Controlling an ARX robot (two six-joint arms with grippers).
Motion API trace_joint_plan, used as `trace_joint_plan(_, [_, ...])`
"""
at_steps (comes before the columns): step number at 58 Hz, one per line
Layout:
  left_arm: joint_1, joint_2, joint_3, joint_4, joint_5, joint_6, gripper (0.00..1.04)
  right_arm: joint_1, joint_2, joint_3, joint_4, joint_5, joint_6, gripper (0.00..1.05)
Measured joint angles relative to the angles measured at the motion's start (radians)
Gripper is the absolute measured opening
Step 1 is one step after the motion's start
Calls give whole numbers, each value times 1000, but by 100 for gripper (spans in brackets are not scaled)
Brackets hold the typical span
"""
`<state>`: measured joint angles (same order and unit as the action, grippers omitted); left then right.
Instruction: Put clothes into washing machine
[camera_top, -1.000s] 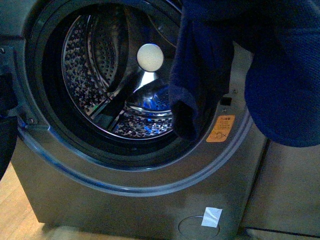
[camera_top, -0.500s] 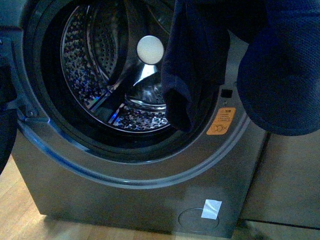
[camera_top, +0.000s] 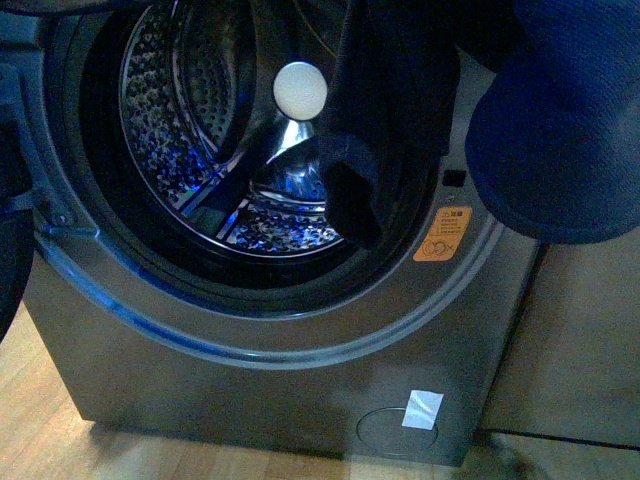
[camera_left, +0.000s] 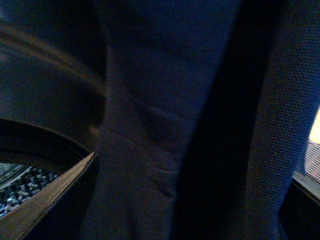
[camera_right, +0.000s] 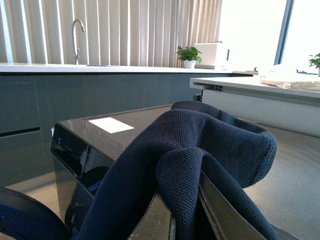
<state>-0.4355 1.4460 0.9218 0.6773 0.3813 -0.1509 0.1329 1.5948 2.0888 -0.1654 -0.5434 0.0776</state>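
Hanging limp at drum (camera_top: 190, 130) mouth, soft dark clothes (camera_top: 560, 120) are pinched mid-fold by right pincer (camera_right: 185, 220); left pincer (camera_left: 60, 190): cannot tell.

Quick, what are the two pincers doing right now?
Left pincer: cannot be told, the clothes hide most of it.
Right pincer: closed on the clothes, which drape over it.
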Motion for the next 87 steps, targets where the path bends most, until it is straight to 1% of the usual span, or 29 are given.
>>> trace_joint_plan(6, [-13,16,17,-10,-106,-18,98,0,0,0,0,0,0,5])
trace_joint_plan(21, [-78,20,16,6,-238,-33,98,0,0,0,0,0,0,5])
trace_joint_plan(26, [-96,23,13,22,-261,-19,98,0,0,0,0,0,0,5])
trace_joint_plan(37, [-122,41,14,32,-444,113,98,0,0,0,0,0,0,5])
trace_joint_plan(40, [-132,42,11,47,-521,180,98,0,0,0,0,0,0,5])
trace_joint_plan(46, [-143,42,0,56,-520,207,98,0,0,0,0,0,0,5])
trace_joint_plan(52, [-154,48,5,43,-436,158,98,0,0,0,0,0,0,5])
trace_joint_plan(56, [-158,63,20,44,-404,138,98,0,0,0,0,0,0,5])
trace_joint_plan(62, [-163,98,57,58,-330,77,98,0,0,0,0,0,0,5])
trace_joint_plan(67, [-166,131,94,90,-260,10,98,0,0,0,0,0,0,5])
trace_joint_plan(76, [-172,169,145,174,-184,-67,98,0,0,0,0,0,0,5])
trace_joint_plan(80, [-176,180,163,205,-162,-91,98,0,0,0,0,0,0,5])
trace_joint_plan(87, [-187,200,202,246,-154,-143,98,0,0,0,0,0,0,5])
